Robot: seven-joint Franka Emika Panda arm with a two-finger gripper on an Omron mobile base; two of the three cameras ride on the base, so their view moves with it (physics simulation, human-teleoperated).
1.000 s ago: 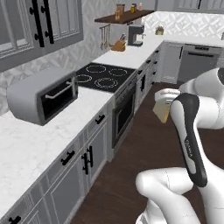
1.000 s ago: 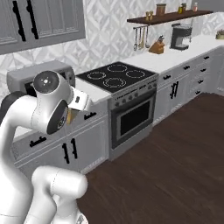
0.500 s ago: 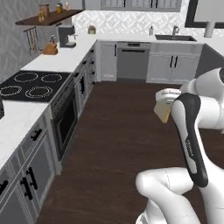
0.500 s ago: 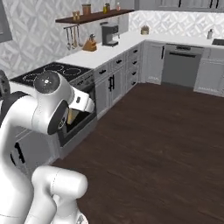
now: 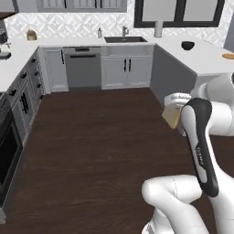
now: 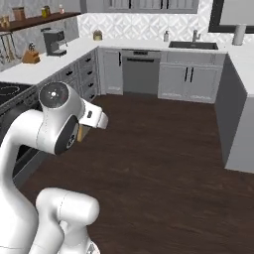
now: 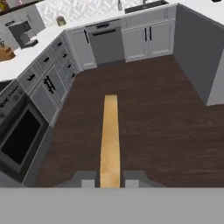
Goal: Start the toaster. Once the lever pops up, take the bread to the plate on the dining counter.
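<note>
Bread (image 7: 110, 140) is being gripped edge-on between the closed fingers of the tool (image 7: 110, 181), held above the dark wood floor (image 7: 148, 118). Far off, the plate (image 5: 228, 55) is being carried by the white surface (image 5: 201, 57) beside a dark bowl (image 5: 187, 45).

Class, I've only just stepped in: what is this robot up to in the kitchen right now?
The robot's gripper is shut on the bread, a pale tan slice held edge-on out in front of the hand, above the dark wood floor. The arm is tucked close to the body in the open middle of the kitchen. The plate sits on the dining counter at the right of the left base view, near a dark bowl; the bread has not been set on it yet.
</note>
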